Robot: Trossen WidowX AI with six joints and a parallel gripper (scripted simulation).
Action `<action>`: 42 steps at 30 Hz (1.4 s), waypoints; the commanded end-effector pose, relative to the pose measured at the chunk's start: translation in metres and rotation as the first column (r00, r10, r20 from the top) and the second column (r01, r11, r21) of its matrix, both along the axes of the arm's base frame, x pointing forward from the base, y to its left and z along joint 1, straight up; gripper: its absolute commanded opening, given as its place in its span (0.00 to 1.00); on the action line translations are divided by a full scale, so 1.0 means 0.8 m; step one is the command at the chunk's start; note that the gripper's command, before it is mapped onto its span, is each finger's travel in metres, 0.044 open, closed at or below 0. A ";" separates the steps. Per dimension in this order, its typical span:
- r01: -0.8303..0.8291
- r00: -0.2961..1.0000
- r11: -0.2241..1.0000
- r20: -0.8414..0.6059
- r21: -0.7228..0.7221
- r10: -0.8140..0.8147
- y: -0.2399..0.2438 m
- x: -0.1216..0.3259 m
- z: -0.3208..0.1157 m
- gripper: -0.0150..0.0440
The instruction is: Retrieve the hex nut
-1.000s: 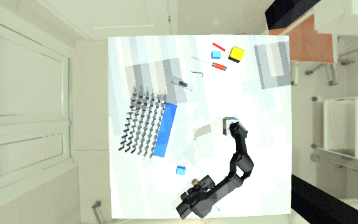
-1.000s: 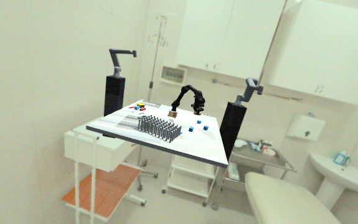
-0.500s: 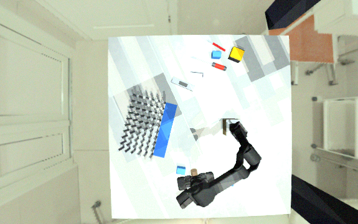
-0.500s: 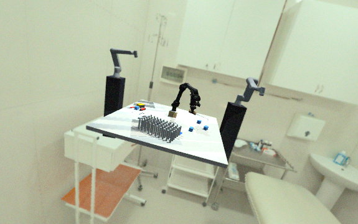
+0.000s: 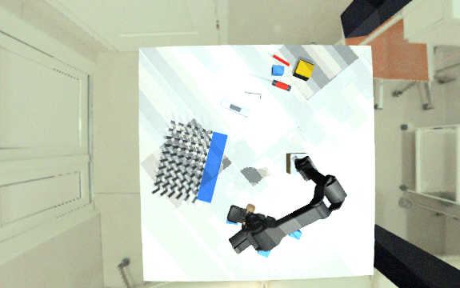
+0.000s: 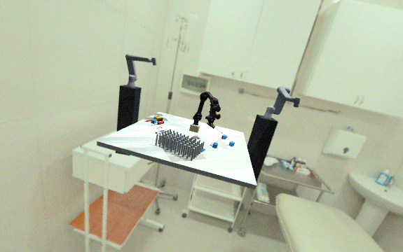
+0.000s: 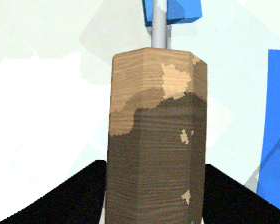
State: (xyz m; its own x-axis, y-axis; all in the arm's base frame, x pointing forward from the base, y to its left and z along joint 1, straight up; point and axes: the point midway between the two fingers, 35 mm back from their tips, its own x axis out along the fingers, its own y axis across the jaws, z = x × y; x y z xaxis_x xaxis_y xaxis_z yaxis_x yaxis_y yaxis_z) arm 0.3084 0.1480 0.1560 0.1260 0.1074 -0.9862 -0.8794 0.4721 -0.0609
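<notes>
My gripper is shut on the wooden handle of a tool, above the table, to the right of the field and nearer the lower edge in the top view. The tool's thin grey shaft extends away from the handle; its far end is out of the wrist view. Rows of standing metal spacers are upright, away from the tool. The blue taped strip runs along their near side. I cannot make out the hex nut.
Blue blocks lie around and below the arm. A yellow block, a red-handled screwdriver, a red stick, a hex key and a flat clear piece lie toward the far side.
</notes>
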 end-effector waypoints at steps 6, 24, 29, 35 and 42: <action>0.326 0.944 0.945 0.054 -0.008 -0.325 -0.047 -0.006 0.002 0.25; 0.806 0.577 0.589 0.144 0.059 -0.804 -0.130 -0.033 -0.005 0.25; 0.889 0.429 0.447 0.162 0.098 -0.889 -0.151 -0.043 -0.009 0.25; 0.953 0.234 0.262 0.175 0.155 -0.956 -0.176 -0.056 -0.013 0.25; 0.972 0.082 0.118 0.177 0.203 -0.981 -0.193 -0.067 -0.017 0.25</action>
State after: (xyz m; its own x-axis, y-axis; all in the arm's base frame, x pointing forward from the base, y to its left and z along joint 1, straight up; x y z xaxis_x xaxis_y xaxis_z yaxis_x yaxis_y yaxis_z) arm 0.2569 0.0001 0.1409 0.3161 -0.2424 -0.9172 0.3342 0.9333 -0.1314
